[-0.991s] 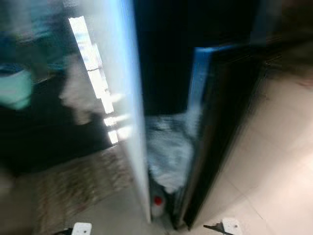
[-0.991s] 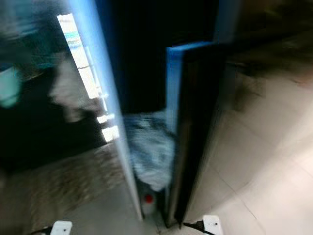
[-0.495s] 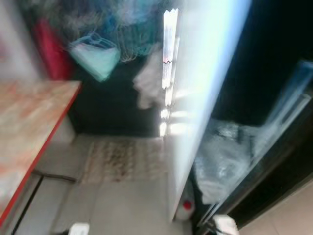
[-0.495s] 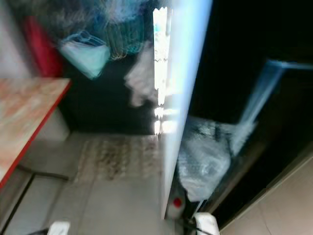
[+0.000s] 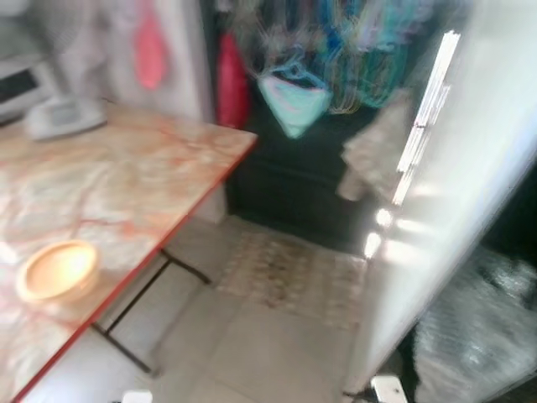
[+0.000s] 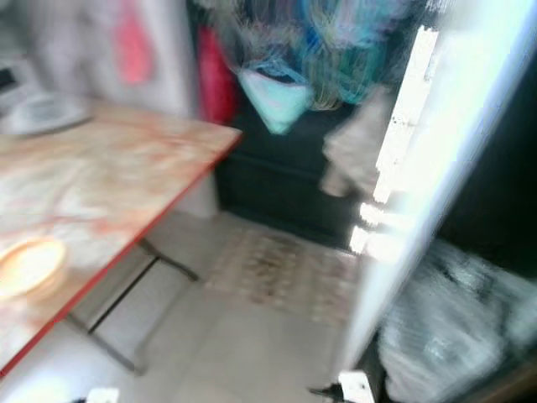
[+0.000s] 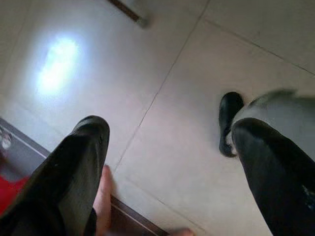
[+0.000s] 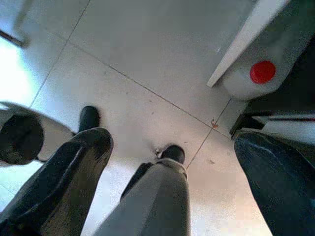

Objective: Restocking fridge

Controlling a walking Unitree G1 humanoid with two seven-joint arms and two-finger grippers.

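A blurred scene is seen from the head. A marble-patterned worktop (image 5: 126, 185) with a red edge is placed on the left, and a round yellowish bowl (image 5: 57, 270) is resting on its near part. The white fridge door (image 5: 453, 193) is standing on the right, with crumpled plastic (image 5: 478, 336) beside it. A white jug with a red cap (image 8: 256, 76) is set on the tiled floor (image 7: 162, 73) by the door. The left gripper (image 7: 167, 172) and the right gripper (image 8: 172, 182) are hung over the floor, jaws apart and empty.
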